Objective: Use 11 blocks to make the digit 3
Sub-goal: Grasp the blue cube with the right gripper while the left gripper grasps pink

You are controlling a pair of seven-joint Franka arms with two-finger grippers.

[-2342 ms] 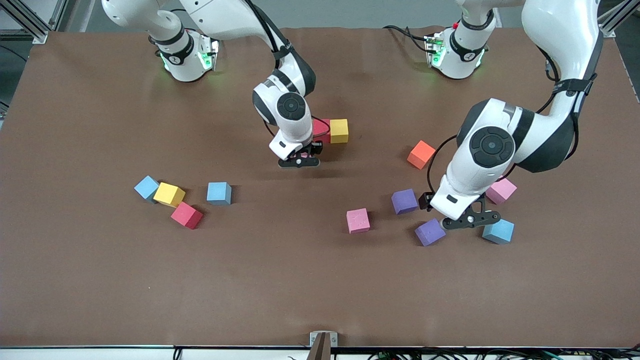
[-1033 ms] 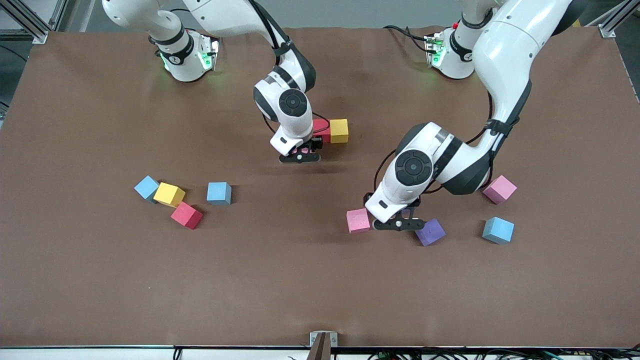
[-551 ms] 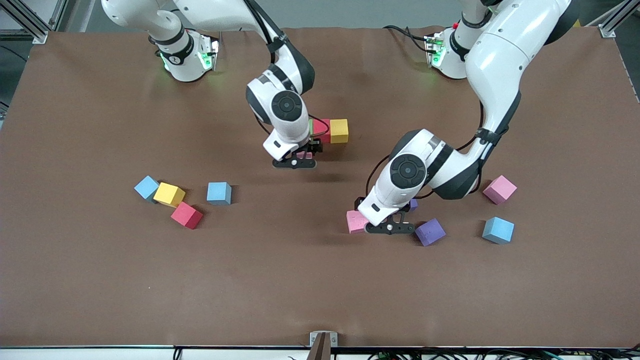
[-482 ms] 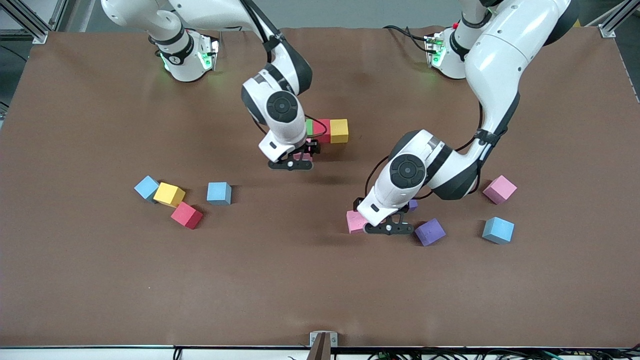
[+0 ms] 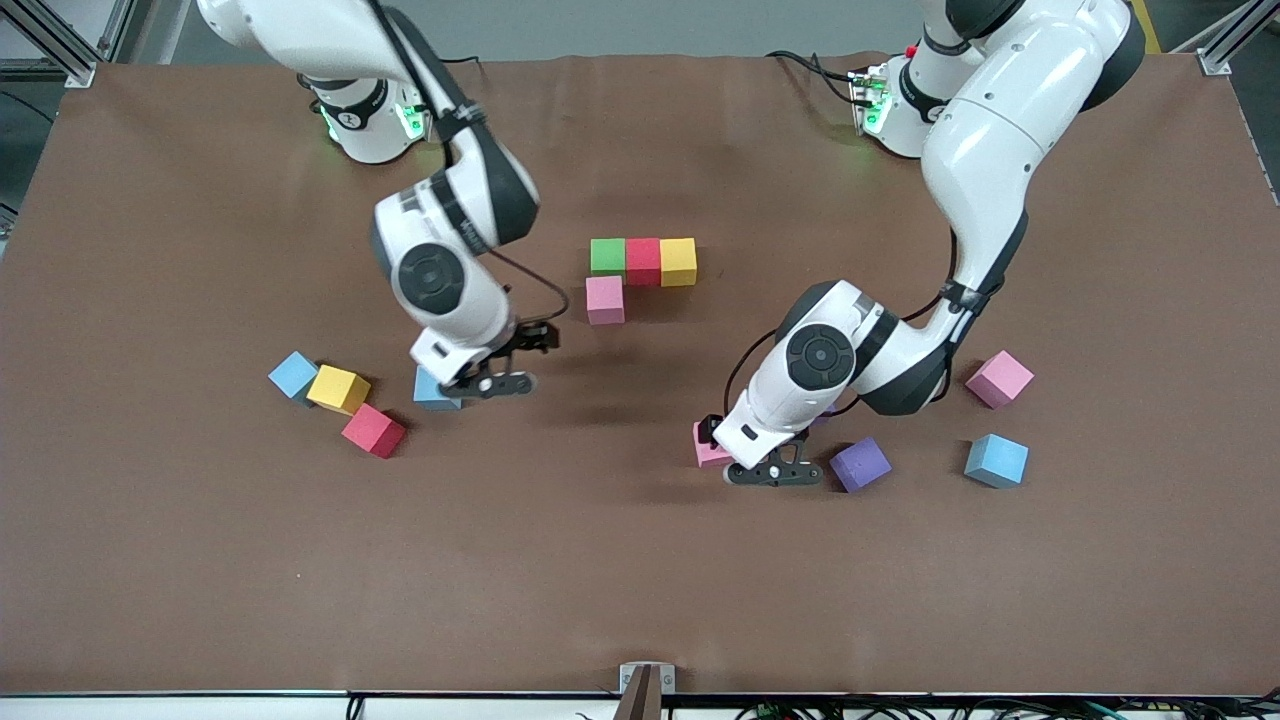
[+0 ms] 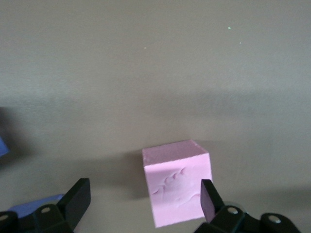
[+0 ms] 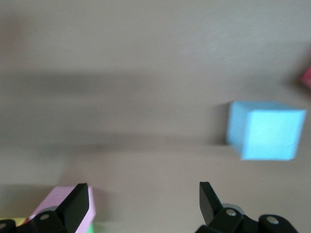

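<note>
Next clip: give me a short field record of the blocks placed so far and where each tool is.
built so far: green block, red block and yellow block in a row; pink block beside the green one, nearer the front camera
left tool: open, over a loose pink block
right tool: open, over a light blue block
progress: four of fourteen placed

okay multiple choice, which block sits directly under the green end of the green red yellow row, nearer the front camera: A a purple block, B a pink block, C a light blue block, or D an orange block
B: a pink block lies against the green block, which ends the row with the red block and yellow block; no pincer touches it.
</note>
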